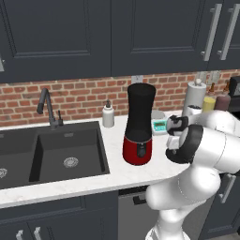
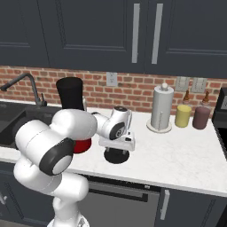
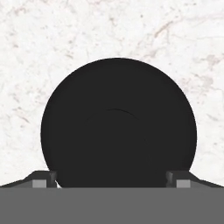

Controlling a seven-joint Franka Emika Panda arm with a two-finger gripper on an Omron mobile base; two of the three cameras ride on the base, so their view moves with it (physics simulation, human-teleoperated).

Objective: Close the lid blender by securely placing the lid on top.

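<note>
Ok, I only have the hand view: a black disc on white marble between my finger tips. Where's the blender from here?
Observer: The blender stands on the counter beside the sink, to the arm's left of the lid.
Operator: Is the jar open on top?
Observer: I can't tell; both base views show its black top from the side.
Operator: Is my tool on the lid yet?
Observer: The tool hangs straight over it, pointing down; contact I can't judge, and the fingers look spread wide.
Operator: Anything crowding the lid?
Observer: A paper towel roll and two bottles stand further back towards the wall, well apart from it.
</note>
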